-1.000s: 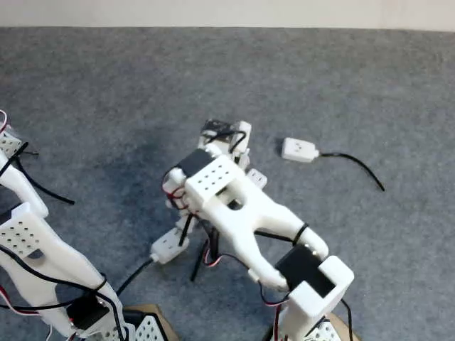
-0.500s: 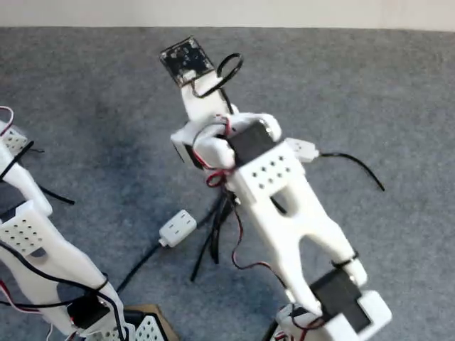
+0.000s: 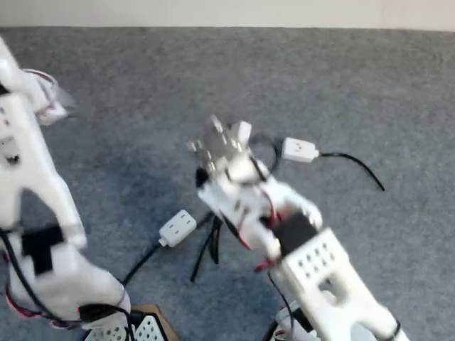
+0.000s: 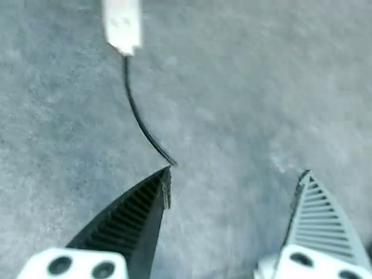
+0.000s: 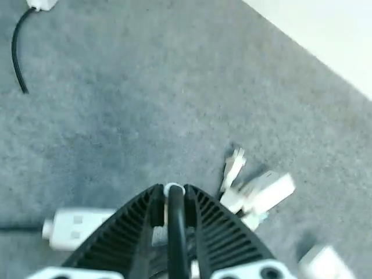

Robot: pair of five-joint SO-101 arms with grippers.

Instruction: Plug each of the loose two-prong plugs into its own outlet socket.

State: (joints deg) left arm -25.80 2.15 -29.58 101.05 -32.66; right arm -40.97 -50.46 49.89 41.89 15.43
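Observation:
My right gripper [image 5: 172, 195] is shut on a black cord with a white tip [image 5: 172, 190], seemingly a plug. In the high view the right gripper [image 3: 217, 142] hangs mid-table, just left of a white outlet socket [image 3: 298, 149] with a black cord. A second white outlet socket [image 3: 178, 227] lies nearer the front; it is probably the white block [image 5: 75, 229] beside the fingers. Small white plug-like pieces [image 5: 256, 193] lie on the carpet ahead. My left gripper [image 4: 235, 174] is open and holds nothing, high above the carpet, facing a corded outlet socket [image 4: 122, 23].
Loose black cords [image 3: 207, 250] trail on the grey carpet [image 3: 355, 85] between the two sockets. The left arm [image 3: 28, 163] stands tall at the left edge. A pale wall [image 3: 227, 13] borders the far side. Arm bases crowd the front edge.
The right arm rose from low over the plugs, swung toward the back, then came down beside the right socket. The left arm lifted upward. The front socket shifted slightly.

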